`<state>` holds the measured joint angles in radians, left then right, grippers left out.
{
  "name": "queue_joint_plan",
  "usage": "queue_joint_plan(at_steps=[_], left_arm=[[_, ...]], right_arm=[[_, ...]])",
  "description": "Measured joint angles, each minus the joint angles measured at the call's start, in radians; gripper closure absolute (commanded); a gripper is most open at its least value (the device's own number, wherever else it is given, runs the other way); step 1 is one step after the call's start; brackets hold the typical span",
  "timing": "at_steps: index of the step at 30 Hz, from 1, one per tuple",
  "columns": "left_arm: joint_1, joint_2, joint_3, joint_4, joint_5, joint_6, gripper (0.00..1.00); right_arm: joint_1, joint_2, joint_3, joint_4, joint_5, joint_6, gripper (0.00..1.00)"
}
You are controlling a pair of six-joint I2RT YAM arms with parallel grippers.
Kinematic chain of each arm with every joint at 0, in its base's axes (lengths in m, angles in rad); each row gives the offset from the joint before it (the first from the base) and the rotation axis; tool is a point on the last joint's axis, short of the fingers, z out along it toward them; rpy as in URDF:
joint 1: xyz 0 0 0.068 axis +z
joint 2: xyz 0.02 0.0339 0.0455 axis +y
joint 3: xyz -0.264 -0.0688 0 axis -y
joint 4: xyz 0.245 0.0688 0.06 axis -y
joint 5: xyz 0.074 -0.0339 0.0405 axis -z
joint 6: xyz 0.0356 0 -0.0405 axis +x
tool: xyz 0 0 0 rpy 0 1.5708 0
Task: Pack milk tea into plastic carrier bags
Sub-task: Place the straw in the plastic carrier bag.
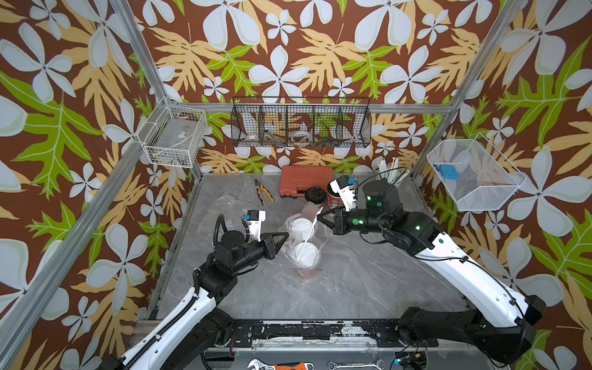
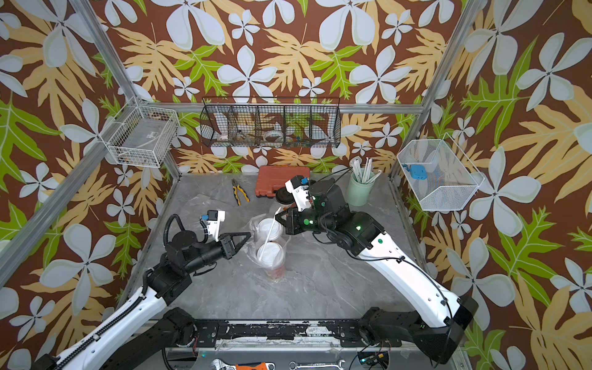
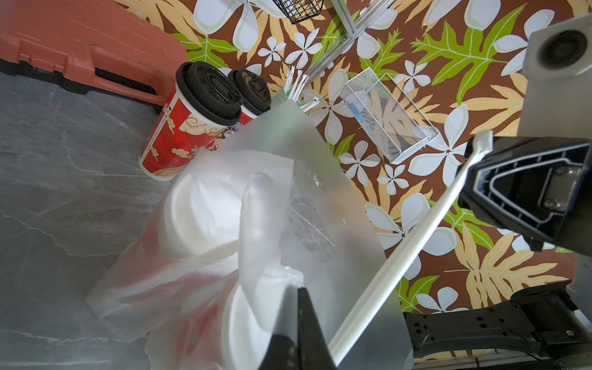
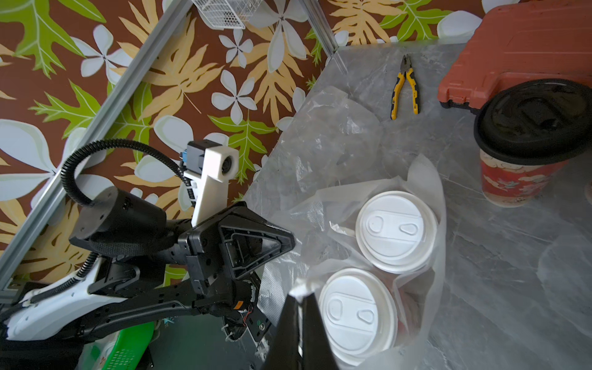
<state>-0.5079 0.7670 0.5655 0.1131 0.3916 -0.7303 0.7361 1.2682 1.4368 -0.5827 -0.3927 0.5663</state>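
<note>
The left gripper has its jaws pinched shut on the edge of a plastic carrier bag, holding the mouth open on that side. The right gripper has its jaws closed on the top end of a white wrapped straw. The straw slants down into the bag's mouth and lies across the nearer lid.

The bag stands on the grey tabletop with two white-lidded milk tea cups upright inside it, side by side and touching: one farther back, one nearer. The two black-lidded milk tea cups stand outside the bag, next to each other, just in front of the red tool case. A second carrier bag lies flat and crumpled on the tabletop, beside the left gripper.

At the back right corner a mint-green cup holds a bunch of white straws. Yellow-handled pliers lie left of the case. On the back wall a black wire basket holds tape rolls and small items. The white mesh basket on the right holds a blue object.
</note>
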Motion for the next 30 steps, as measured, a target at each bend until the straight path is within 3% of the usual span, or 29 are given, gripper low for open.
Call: queue_joint_plan(at_steps=[8,17,30], left_arm=[[0.0,0.012,0.003,0.013,0.004,-0.002,1.0],[0.0,0.027,0.008,0.027,0.011,-0.02,1.0],[0.0,0.035,0.013,0.034,0.013,-0.026,1.0]], right_arm=[[0.066,0.032,0.039,-0.079,0.036,-0.067,1.0],[0.167,0.031,0.052,-0.135,0.195,-0.158,1.0],[0.229,-0.003,-0.188,-0.058,0.207,-0.33,0.96]])
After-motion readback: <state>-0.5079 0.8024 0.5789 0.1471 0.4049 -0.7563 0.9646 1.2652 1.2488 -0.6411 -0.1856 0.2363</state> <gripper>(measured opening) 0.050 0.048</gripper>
